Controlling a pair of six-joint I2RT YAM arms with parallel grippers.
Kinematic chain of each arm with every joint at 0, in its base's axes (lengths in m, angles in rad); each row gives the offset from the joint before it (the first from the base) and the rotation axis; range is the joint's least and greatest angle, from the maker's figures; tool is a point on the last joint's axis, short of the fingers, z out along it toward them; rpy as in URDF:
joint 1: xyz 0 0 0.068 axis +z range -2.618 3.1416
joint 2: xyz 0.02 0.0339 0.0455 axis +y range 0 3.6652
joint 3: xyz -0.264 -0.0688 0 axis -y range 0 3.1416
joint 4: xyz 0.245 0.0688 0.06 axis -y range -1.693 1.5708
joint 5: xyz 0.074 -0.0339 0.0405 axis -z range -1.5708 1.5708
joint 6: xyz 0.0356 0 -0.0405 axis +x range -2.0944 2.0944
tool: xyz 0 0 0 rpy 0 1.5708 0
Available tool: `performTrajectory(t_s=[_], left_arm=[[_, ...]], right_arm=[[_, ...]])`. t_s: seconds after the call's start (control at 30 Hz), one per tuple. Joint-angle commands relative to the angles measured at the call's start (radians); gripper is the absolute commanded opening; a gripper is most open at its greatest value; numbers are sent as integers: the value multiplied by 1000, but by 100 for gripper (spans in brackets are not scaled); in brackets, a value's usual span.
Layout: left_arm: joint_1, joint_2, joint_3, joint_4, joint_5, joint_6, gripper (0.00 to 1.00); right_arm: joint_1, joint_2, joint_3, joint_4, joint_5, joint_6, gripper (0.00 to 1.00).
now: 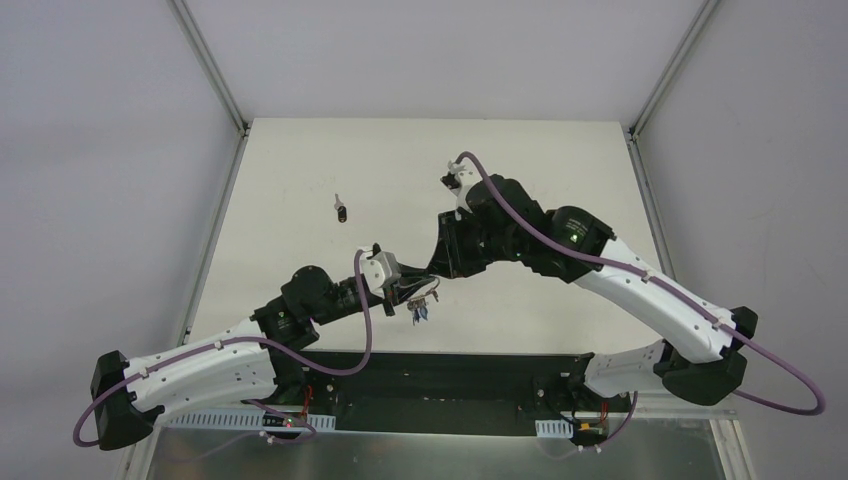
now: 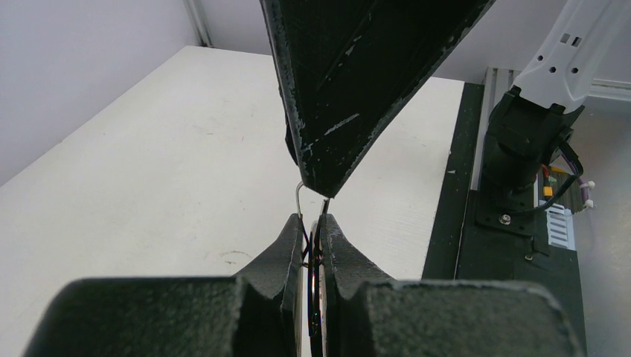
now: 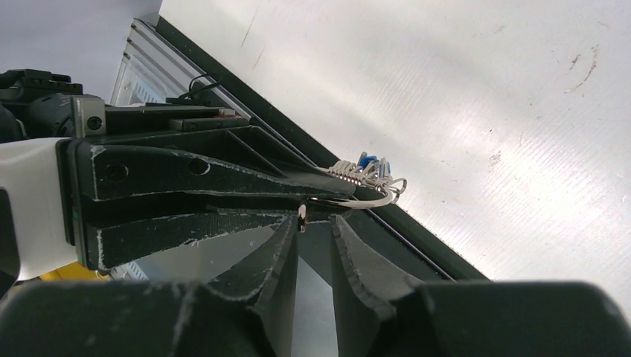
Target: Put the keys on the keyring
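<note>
Most of keyring (image 2: pixel 298 199) behind fingers (image 2: pixel 279 256)

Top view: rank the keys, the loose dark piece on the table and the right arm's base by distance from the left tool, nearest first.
1. keys: hanging at the left tool.
2. loose dark piece: on the table, back and left.
3. right arm's base: near edge, far right.

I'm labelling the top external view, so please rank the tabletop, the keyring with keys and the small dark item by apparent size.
1. tabletop
2. keyring with keys
3. small dark item
The last two look close in size, and the keyring may sit nearer the camera, so their order is unsure.
</note>
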Motion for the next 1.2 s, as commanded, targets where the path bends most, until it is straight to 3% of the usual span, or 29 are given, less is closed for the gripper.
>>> performTrajectory(t_s=[0.0,0.2,0.37,0.47,0.6,0.77,1.17], left_arm=[[4,-19,29,48,14,-15,0],[4,-18,25,53,22,-16,0],[4,-19,17,60,19,-19,0],[4,-21,14,70,11,-24,0],[4,-34,7,72,4,-22,23],[4,-51,3,54,7,-10,38],[4,-63,-11,16,9,-29,37]], right_arm=[[6,14,28,8,-14,6,24],[5,22,33,15,-20,5,21],[7,24,34,21,-28,4,0],[7,27,30,25,-39,1,0],[7,19,19,37,-23,1,0],[7,10,21,34,7,1,0],[7,0,19,32,15,0,0]])
